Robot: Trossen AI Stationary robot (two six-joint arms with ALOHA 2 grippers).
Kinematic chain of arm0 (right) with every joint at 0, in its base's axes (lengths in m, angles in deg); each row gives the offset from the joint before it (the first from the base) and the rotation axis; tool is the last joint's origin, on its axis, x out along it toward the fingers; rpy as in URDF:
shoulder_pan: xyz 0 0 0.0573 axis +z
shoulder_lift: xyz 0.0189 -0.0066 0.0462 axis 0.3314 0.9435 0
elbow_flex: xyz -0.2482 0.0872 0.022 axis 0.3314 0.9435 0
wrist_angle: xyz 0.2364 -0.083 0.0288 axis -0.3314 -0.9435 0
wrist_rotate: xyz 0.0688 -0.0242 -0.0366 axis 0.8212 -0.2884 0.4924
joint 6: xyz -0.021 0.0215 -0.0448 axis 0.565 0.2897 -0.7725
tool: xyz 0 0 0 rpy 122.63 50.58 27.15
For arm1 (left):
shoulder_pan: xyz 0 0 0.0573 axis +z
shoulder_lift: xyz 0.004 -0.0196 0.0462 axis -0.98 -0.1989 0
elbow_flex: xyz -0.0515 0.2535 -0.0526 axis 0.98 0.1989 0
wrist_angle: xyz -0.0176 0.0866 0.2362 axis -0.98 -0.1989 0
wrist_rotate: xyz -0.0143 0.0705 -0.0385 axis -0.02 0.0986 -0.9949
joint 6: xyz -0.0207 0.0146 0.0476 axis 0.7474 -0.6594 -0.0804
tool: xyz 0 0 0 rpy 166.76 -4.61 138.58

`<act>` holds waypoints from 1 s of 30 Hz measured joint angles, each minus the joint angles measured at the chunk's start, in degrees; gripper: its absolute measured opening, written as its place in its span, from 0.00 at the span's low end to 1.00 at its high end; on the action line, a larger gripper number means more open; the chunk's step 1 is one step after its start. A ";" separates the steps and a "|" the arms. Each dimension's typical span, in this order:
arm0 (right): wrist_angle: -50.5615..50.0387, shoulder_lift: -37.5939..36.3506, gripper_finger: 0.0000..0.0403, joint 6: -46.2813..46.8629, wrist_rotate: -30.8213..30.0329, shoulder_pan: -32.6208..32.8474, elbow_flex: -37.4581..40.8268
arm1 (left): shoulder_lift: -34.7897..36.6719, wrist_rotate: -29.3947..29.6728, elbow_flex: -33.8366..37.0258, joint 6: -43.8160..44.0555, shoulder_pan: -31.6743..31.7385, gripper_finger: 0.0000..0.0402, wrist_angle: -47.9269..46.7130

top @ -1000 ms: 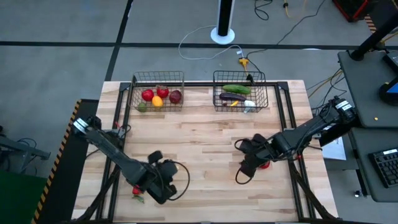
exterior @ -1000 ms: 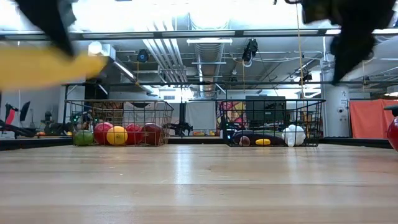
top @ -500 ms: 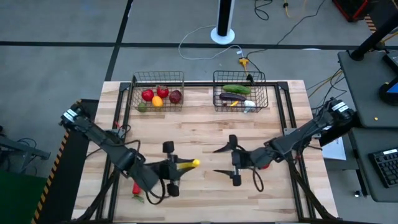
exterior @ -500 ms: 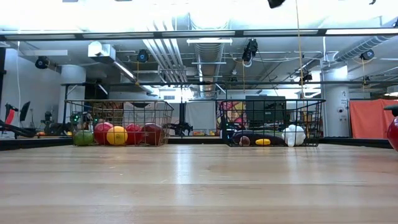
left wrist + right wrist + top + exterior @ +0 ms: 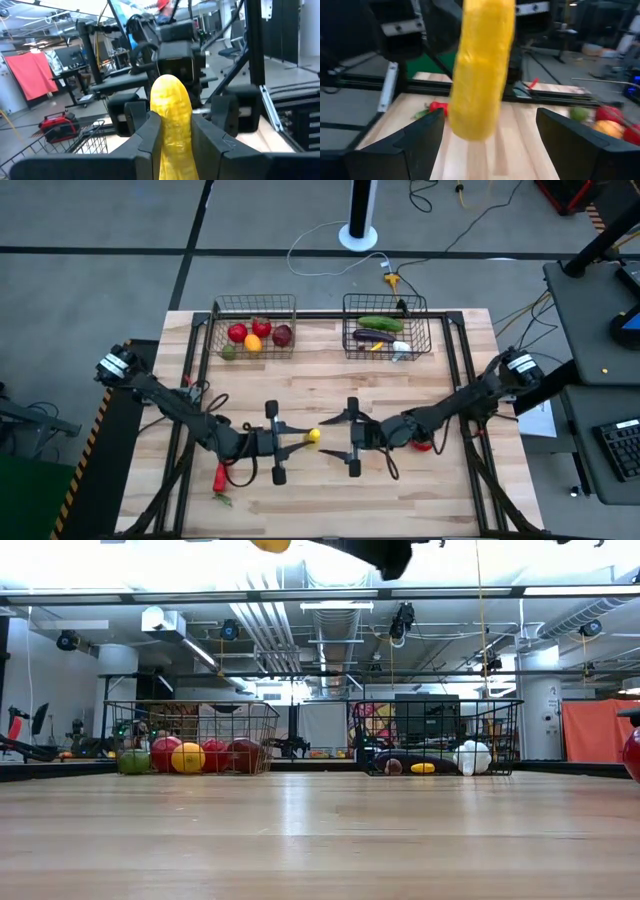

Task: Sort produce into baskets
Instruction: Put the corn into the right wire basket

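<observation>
You had brought the left gripper [image 5: 300, 439], clamped on the yellow corn cob [image 5: 309, 437], up to mid-table to meet the right gripper [image 5: 350, 442], jaws apart and narrowing around its tip, a likely handover toward the far right basket [image 5: 386, 340].

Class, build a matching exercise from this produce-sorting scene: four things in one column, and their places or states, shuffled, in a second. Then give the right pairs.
Column 1
1. yellow vegetable
2. cucumber
3. orange fruit
4. red pepper

Column 2
A. in the basket with the round fruits
B. lying on the table, near the left arm
C. held in the left gripper, facing the open right gripper
D. in the basket with the long vegetables

Pairs: 1-C, 2-D, 3-A, 4-B
</observation>
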 joint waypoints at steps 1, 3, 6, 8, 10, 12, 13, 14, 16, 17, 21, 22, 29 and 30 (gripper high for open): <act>0.68 0.42 0.75 0.48 1.82 -0.49 -0.24 | 0.00 0.02 0.33 0.00 0.00 0.16 -0.01; 1.50 0.92 0.74 1.99 5.34 -1.46 -0.84 | 0.00 0.00 0.43 0.00 0.17 0.16 0.04; 2.29 1.74 0.72 3.95 8.99 -2.75 -1.71 | 0.00 0.00 0.42 -0.04 0.26 0.16 -0.02; 2.36 2.40 0.71 4.51 10.51 -3.31 -1.98 | 0.00 0.00 0.13 -0.05 0.39 0.16 -0.02; 2.64 3.31 0.69 4.72 11.23 -3.64 -3.13 | 0.00 0.00 0.06 -0.06 0.42 0.16 0.28; 2.36 4.10 0.67 4.75 11.35 -3.79 -4.18 | 0.00 0.00 0.06 -0.05 0.42 0.16 0.09; 2.44 4.64 0.66 4.67 11.42 -3.79 -4.70 | 0.00 -0.02 0.06 -0.05 0.42 0.16 0.07; 2.47 5.06 0.64 4.64 11.40 -3.79 -5.08 | 0.00 -0.04 0.06 0.01 0.42 0.16 0.03; 2.06 5.71 0.60 4.43 11.40 -3.79 -5.66 | 0.00 -0.06 0.02 0.20 0.42 0.16 -0.05; 1.94 5.94 0.58 4.44 11.39 -3.79 -5.94 | 0.00 -0.07 0.02 0.24 0.42 0.16 -0.06; 1.91 6.01 0.49 4.47 11.34 -3.79 -6.04 | 0.00 0.73 -0.05 2.39 0.42 0.17 0.24; 1.84 6.01 0.46 4.49 11.29 -3.82 -6.04 | 0.00 1.16 -0.05 2.87 0.42 0.18 0.16; -1.25 4.84 0.36 4.01 11.47 -4.09 -6.04 | 0.04 2.59 -0.05 5.98 0.20 0.39 -0.25; -2.34 4.47 0.36 4.09 11.47 -4.14 -6.04 | 0.27 2.76 -0.05 6.24 -0.03 0.43 -1.01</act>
